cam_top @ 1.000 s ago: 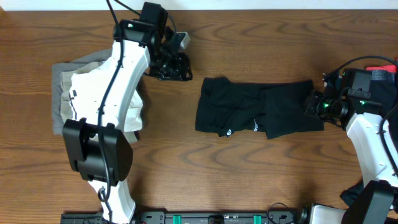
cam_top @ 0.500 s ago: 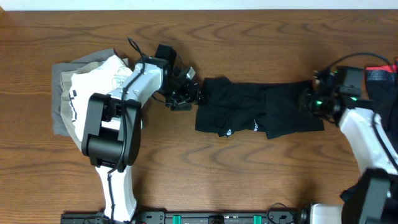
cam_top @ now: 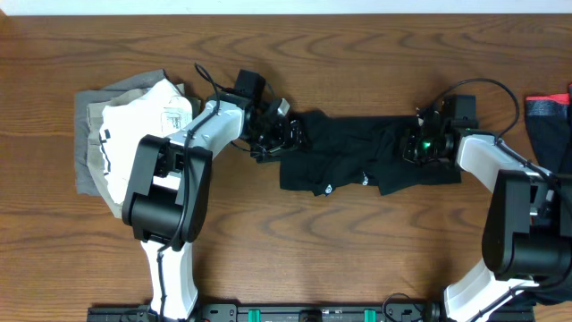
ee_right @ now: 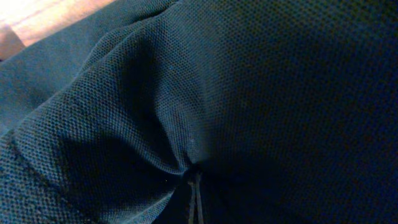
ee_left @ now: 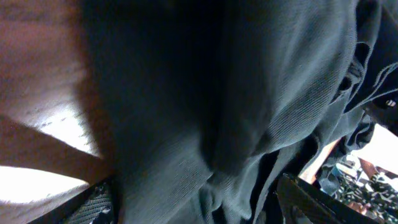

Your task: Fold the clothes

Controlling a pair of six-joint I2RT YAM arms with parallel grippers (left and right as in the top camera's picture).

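Observation:
A black garment [cam_top: 357,161] lies crumpled in the middle of the wooden table. My left gripper [cam_top: 290,136] is at its left edge. In the left wrist view the black cloth [ee_left: 249,93] fills most of the frame, and my left gripper's fingers [ee_left: 196,199] stand wide apart, open, with cloth between them. My right gripper [cam_top: 420,143] is on the garment's right part. In the right wrist view its fingers [ee_right: 194,186] are pinched shut on a pucker of the black mesh cloth [ee_right: 186,74].
A pile of beige and white clothes [cam_top: 125,134] lies at the left of the table. A dark and red garment [cam_top: 550,116] lies at the right edge. The table's back edge runs along the top of the overhead view.
My left gripper has moved from the back of the table down and right to the garment's left edge. My right gripper has moved left onto the garment's right part.

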